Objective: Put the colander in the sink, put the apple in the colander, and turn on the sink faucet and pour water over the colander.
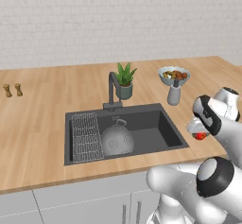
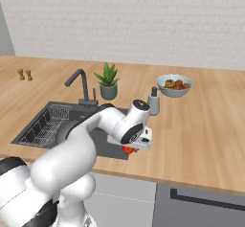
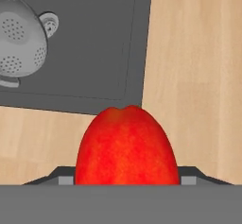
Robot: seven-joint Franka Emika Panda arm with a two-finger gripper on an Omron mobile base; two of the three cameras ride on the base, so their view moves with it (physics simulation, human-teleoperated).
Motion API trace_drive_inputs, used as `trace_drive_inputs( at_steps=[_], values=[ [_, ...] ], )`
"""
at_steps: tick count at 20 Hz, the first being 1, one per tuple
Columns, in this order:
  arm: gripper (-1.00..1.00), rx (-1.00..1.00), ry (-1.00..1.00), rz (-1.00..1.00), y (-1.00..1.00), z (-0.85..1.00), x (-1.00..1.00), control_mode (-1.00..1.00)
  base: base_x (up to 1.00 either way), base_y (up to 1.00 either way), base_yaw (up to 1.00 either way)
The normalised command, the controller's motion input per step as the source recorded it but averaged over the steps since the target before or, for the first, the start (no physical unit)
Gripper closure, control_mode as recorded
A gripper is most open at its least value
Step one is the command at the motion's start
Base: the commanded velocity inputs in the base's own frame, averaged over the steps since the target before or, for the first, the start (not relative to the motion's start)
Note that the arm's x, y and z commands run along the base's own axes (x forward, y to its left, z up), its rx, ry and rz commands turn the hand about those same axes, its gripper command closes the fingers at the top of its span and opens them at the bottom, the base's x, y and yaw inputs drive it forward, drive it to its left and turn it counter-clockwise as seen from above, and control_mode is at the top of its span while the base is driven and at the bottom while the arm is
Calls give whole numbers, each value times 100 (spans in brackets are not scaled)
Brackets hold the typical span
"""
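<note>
The red apple sits between the fingertips of my gripper, which is shut on it. In the left base view the gripper holds the apple just above the wooden counter, right of the sink's front right corner. From the other side, the apple peeks out under the hand. The silver perforated colander lies in the dark sink, to the gripper's left, and it shows at the upper left of the hand view. The dark faucet stands behind the basin, with no water running.
A wire rack fills the sink's left part. Behind the sink stand a potted plant, a grey soap dispenser and a fruit bowl. Two small shakers are far left.
</note>
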Motion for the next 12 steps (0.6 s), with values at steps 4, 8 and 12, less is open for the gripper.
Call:
trace_drive_inputs(
  at_steps=[4,8,12],
  values=[
    [100,6,0,4,93,0,18,-100,0,0,0],
    [100,10,0,4,75,0,36,-100,0,0,0],
    [100,6,0,1,79,0,56,-100,0,0,0]
  ],
)
